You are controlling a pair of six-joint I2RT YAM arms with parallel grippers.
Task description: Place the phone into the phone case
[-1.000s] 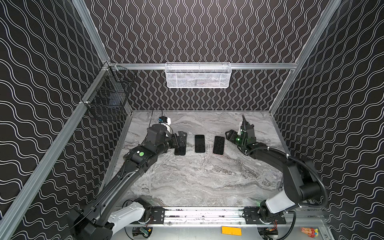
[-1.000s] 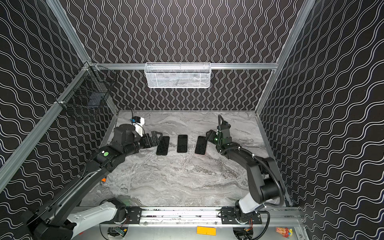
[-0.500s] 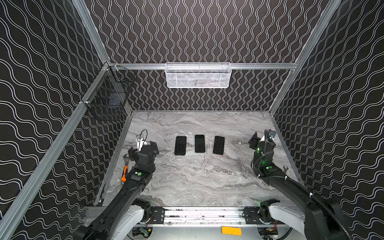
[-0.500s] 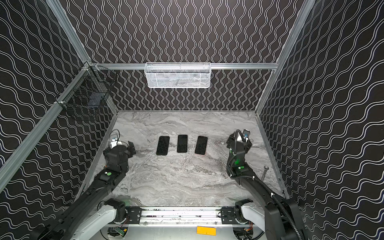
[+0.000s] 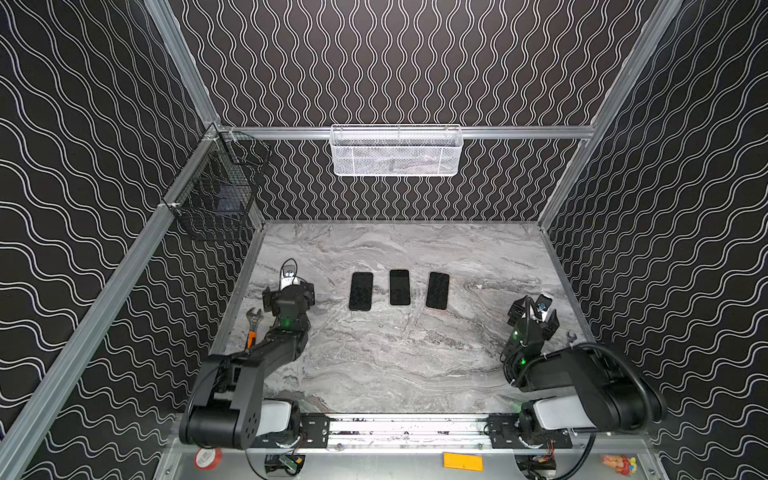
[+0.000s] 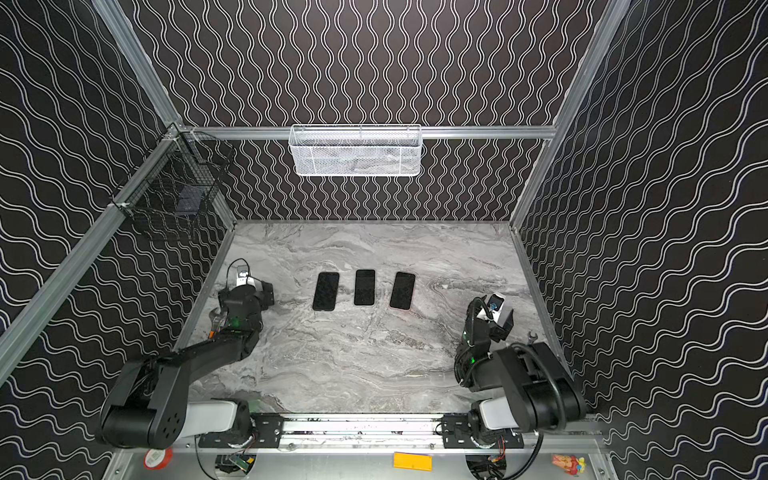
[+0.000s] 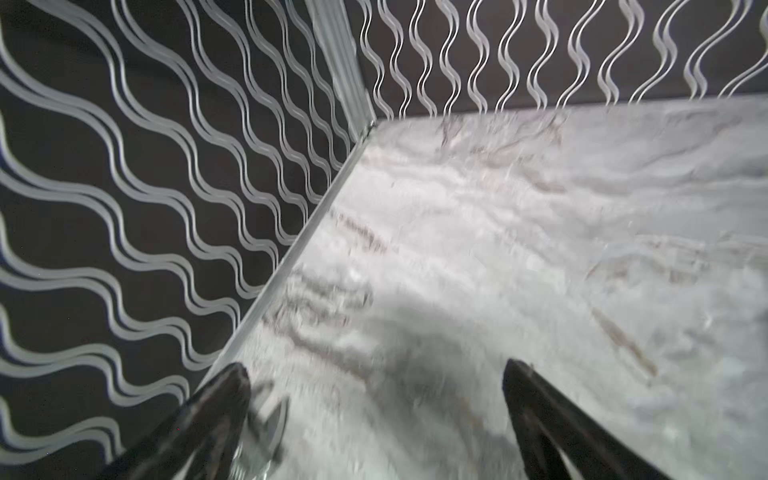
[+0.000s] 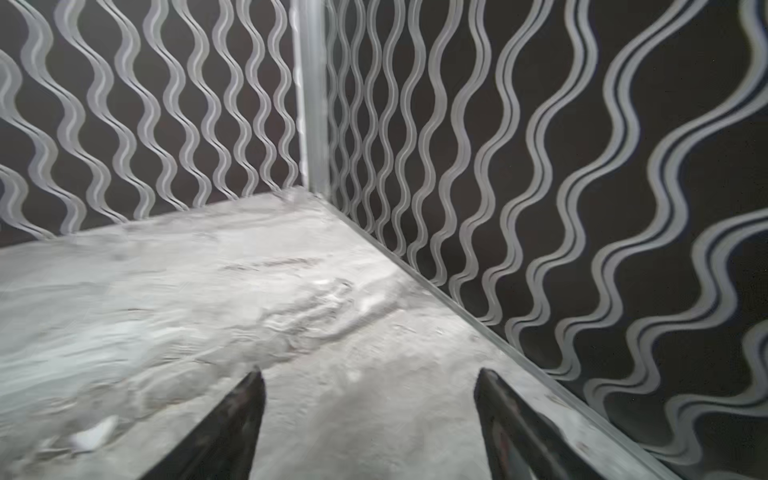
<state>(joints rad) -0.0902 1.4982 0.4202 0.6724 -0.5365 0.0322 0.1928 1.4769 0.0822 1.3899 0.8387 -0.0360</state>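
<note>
Currently on the tabletop (image 5: 395,357): three dark flat pieces in one row at mid-depth, side by side, near one another but not touching.

Item 1, left slab (image 5: 360,291). Item 2, middle slab (image 5: 400,287). Item 3, right slab (image 5: 437,290).
- Identity: which is a phone and which a phone case cannot be told. Item 3 shows a reddish rim at its near end in both top views, which suggests a case.
- Lie: all flat, dark face up. Long axes run from the near edge toward the back wall, roughly parallel. Which end is the head cannot be told.
- Handling (judged): a phone should be stiff, thin, glossy and slippery, fairly dense, and breakable if dropped. A case should be light and somewhat flexible, likely to skate when pressed.
- Where to hold (judged): across the narrow width, on the two long edges near mid-length. Little edge shows above the surface, so one end may need tipping up first. The case wants bracing by the other arm.

Item 4, left tool (image 7: 374,368): fingers spread, nothing between them, by the left wall, well apart from the row.

Item 5, right tool (image 8: 370,375): fingers likewise spread and empty, by the right wall, well apart from the row.

Sundry: wrench (image 5: 253,321) beside the left arm.
</note>
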